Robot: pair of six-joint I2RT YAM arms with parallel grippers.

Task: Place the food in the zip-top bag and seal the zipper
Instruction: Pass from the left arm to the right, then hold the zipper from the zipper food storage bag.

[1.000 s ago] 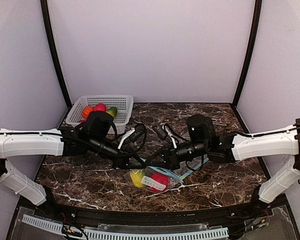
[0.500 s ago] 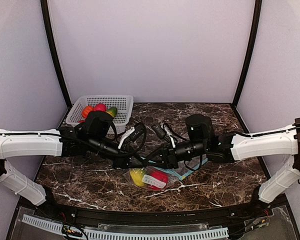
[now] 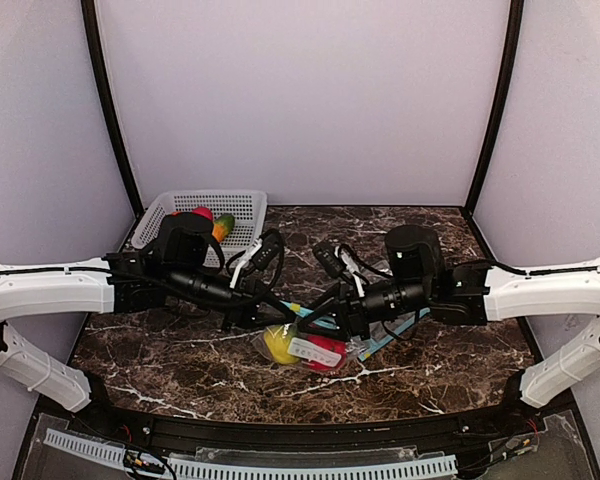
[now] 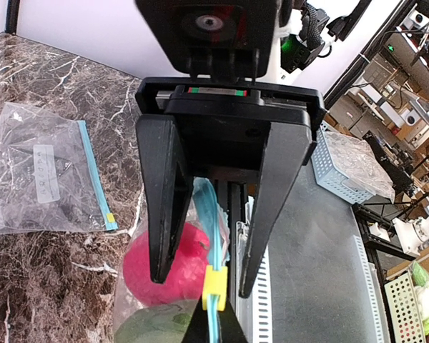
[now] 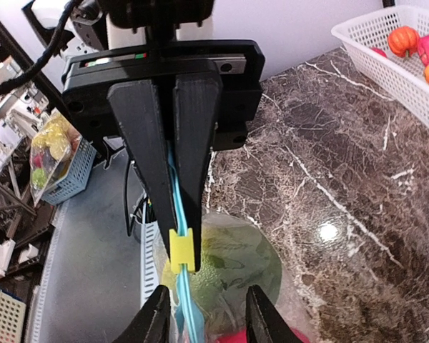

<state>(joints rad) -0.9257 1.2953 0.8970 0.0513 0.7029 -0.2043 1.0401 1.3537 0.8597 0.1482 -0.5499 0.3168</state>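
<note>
The zip-top bag (image 3: 302, 348) lies at the table's front middle with a yellow-green fruit (image 3: 277, 343) and a red fruit (image 3: 325, 356) inside. My right gripper (image 5: 180, 246) is shut on the bag's blue zipper strip (image 5: 186, 307), its tips at the yellow slider (image 5: 181, 250). My left gripper (image 4: 201, 286) is open, its fingers straddling the same strip just above the slider (image 4: 214, 289). The red fruit (image 4: 173, 261) and the green fruit (image 4: 154, 325) show through the plastic. In the top view the two grippers (image 3: 265, 318) (image 3: 325, 318) face each other over the bag.
A white mesh basket (image 3: 242, 203) at the back left holds more fruits (image 3: 202, 213), also in the right wrist view (image 5: 404, 39). A second, empty zip bag (image 4: 43, 179) lies flat under the right arm (image 3: 392, 330).
Both wrists have drawn apart a little, the left one leftwards and the right one rightwards. The blue zipper strip now shows stretched between the grippers, and the bag has shifted slightly right.
</note>
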